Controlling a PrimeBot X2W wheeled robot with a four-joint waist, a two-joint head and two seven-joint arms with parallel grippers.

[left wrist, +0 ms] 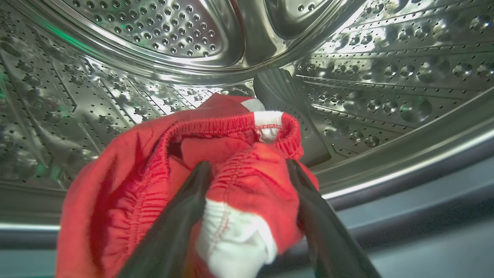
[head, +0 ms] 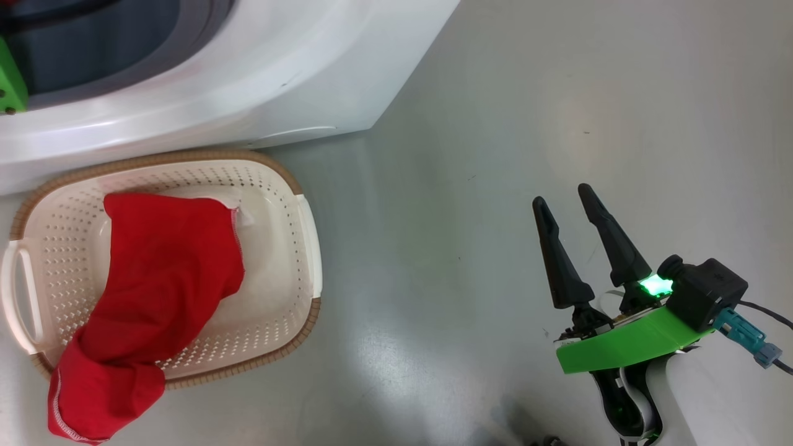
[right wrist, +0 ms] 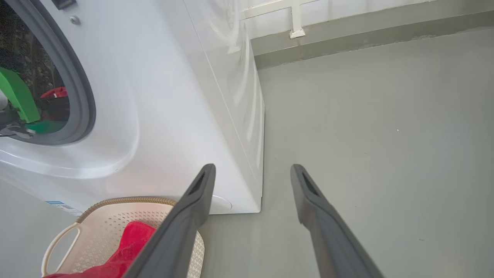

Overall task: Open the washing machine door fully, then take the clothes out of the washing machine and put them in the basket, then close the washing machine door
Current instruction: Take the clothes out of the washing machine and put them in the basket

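Red clothes [left wrist: 247, 173] bunched between left fingers [left wrist: 185, 216], waistband toward drum; right fingers [head: 557, 260] wide

Left gripper closed on red cloth, right gripper held open and empty

The left gripper [left wrist: 247, 173] was seen in its wrist view reaching into the washing machine [right wrist: 162, 96] drum, its two dark fingers [left wrist: 181, 216] pressed against a bunched fold of the clothes [left wrist: 239, 185] caught between them. In the right wrist view a green part of the left wrist [right wrist: 17, 96] was visible inside the round opening. The right gripper [head: 567, 204] was held low at the lower right of the head view, fingers spread apart and pointed up that view, with nothing between them. Its green wrist bracket [head: 626, 347] and a lit green lamp [head: 655, 285] were seen above a pale forearm [head: 700, 402].
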